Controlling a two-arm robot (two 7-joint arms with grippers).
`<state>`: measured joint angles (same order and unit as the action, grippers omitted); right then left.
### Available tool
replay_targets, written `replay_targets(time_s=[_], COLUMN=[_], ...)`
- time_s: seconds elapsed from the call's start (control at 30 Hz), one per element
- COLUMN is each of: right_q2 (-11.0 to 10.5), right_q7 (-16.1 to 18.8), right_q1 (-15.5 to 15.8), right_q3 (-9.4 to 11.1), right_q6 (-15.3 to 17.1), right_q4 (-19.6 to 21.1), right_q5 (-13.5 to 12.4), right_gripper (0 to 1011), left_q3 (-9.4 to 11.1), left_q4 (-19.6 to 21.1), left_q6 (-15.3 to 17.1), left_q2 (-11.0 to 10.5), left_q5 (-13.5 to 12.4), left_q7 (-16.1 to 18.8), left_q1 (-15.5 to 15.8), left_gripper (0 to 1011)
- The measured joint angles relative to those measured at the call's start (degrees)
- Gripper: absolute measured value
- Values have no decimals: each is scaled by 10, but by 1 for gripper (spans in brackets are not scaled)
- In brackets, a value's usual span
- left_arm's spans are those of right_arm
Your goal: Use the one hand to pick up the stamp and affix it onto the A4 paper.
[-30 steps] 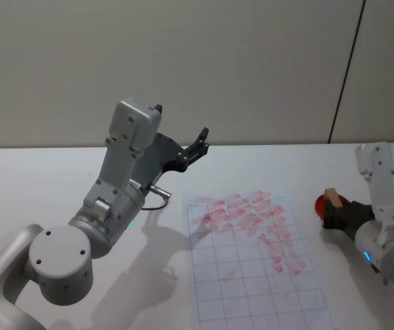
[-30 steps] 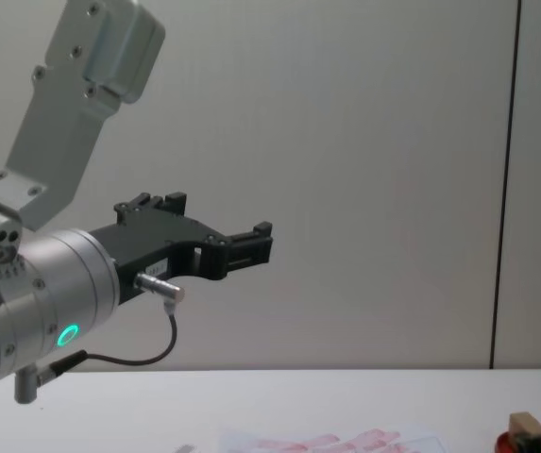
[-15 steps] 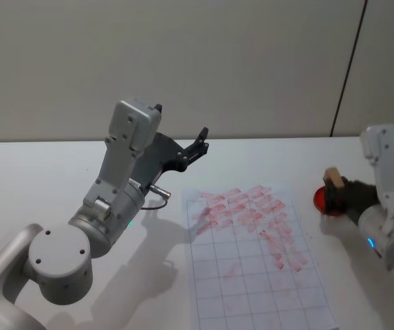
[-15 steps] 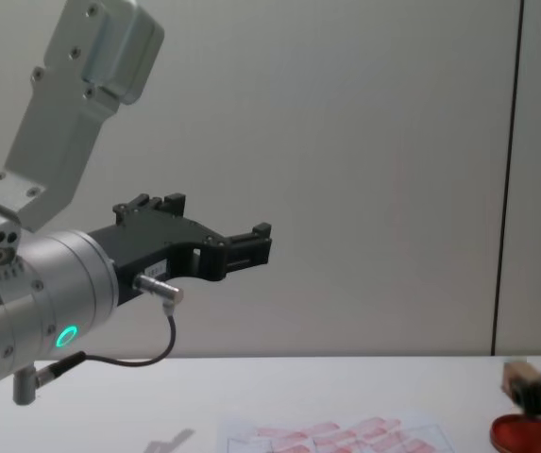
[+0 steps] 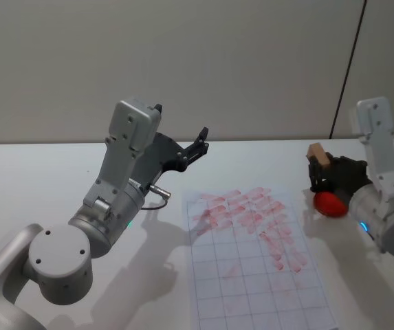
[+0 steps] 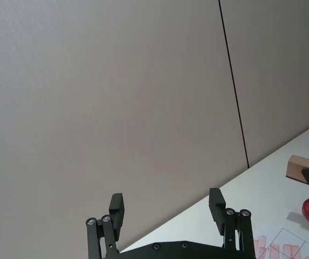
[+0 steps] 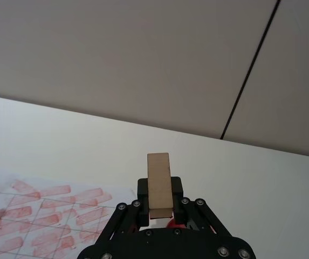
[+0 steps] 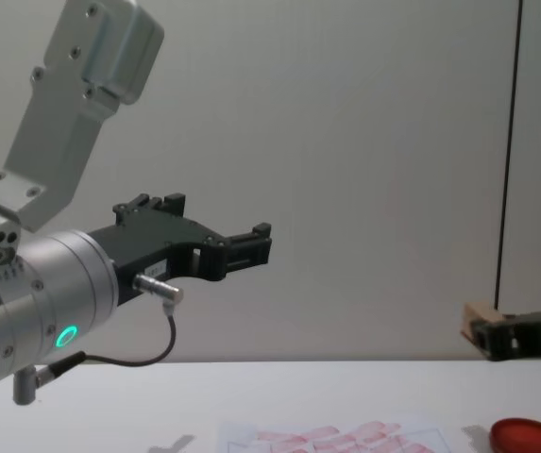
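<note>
Wooden stamp (image 5: pixel 315 152), in the head view, is pinched by the right hand (image 5: pixel 318 168), jaws closed on it, up near the red pad (image 5: pixel 329 203), beside the A4 paper (image 5: pixel 252 268).

Left wrist view: the left hand (image 6: pixel 166 204) has its jaws wide apart, gripping nothing.

Chest view: the stamp hangs above the tabletop (image 8: pixel 364 387).

I think it is best to carry it over a bare square, then press it flat.

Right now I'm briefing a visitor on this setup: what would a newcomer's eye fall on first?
The right gripper holds a small wooden block raised near the red pad on the right of the table. The white sheet with pink-red prints lies in the middle, and the left gripper hangs open high on the left.
</note>
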<state>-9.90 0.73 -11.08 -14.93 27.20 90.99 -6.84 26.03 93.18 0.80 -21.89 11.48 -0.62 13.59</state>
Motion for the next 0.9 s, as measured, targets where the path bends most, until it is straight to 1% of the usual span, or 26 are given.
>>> replay_targets(time_s=[0.13, 0.2, 0.43, 0.53, 0.57, 0.6, 0.77, 0.9], right_q2=[5, 10, 21, 28, 28, 32, 40, 44], right_q7=[10, 20, 41, 55, 55, 60, 73, 80], right_q1=[-2, -5, -12, -17, -17, -19, -25, -28], right_q3=[-5, -11, -24, -33, -33, -37, -47, -53], right_q6=[18, 38, 77, 98, 98, 106, 126, 135], right_q4=[5, 7, 2, -10, -10, -16, -33, -46], right_q5=[5, 11, 25, 37, 37, 43, 58, 68], right_gripper=[219, 219, 219, 219, 219, 219, 219, 219], left_q3=[0, 0, 0, 0, 0, 0, 0, 0], left_q4=[0, 0, 0, 0, 0, 0, 0, 0], left_q6=[0, 0, 0, 0, 0, 0, 0, 0], left_q2=[0, 0, 0, 0, 0, 0, 0, 0], left_q5=[0, 0, 0, 0, 0, 0, 0, 0], left_q7=[0, 0, 0, 0, 0, 0, 0, 0], left_q1=[0, 0, 0, 0, 0, 0, 0, 0], left_gripper=[1001, 1001, 1001, 1002, 1002, 1001, 1001, 1001])
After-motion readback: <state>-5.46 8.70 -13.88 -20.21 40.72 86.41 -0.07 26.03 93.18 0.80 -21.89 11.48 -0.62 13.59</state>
